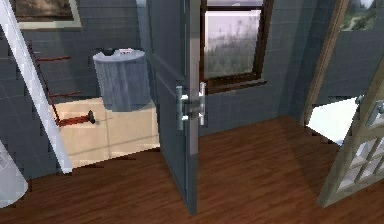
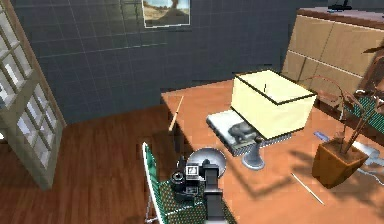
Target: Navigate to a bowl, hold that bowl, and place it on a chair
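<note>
Wooden table [image 2: 200, 108], near edge: grey round blob [image 2: 207, 160], probably the bowl, at my gripper [image 2: 188, 183]. Jaws' state, any hold: can't tell. Best lift straight, clear of lamp [image 2: 272, 100], before the 1 green chair [image 2: 155, 195], near left.

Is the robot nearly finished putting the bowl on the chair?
Not yet. Reaching a bowl looks done: a grey, round, bowl-like thing shows at the edge of the table. In hand: the end effector shows close to it, though I cannot tell whether it holds anything. Left: setting it on the green chair.
</note>
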Tool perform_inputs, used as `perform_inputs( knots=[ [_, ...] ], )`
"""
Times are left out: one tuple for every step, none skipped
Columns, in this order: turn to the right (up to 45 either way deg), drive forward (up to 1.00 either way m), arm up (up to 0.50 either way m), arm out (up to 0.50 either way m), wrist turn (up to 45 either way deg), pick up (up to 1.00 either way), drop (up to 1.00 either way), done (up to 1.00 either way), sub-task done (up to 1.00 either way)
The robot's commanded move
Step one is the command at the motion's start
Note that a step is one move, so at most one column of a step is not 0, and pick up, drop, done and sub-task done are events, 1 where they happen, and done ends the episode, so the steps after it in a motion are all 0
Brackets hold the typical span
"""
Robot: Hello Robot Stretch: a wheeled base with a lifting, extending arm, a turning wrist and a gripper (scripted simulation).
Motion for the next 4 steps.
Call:
perform_inputs(
  knots=[
    [0.0, 0.00, 0.28, 0.00, 0.0, 0.00, 0.00, 0.00, 0.00],
    [0.0, 0.00, 0.00, 0.00, -45.0, 0.00, 0.00, 0.00, 0.00],
    [0.0, 0.00, 0.00, 0.00, -45.0, 0.00, 0.00, 0.00, 0.00],
    [0.0, 0.00, 0.00, 0.00, -45.0, 0.00, 0.00, 0.00, 0.00]
  ],
)
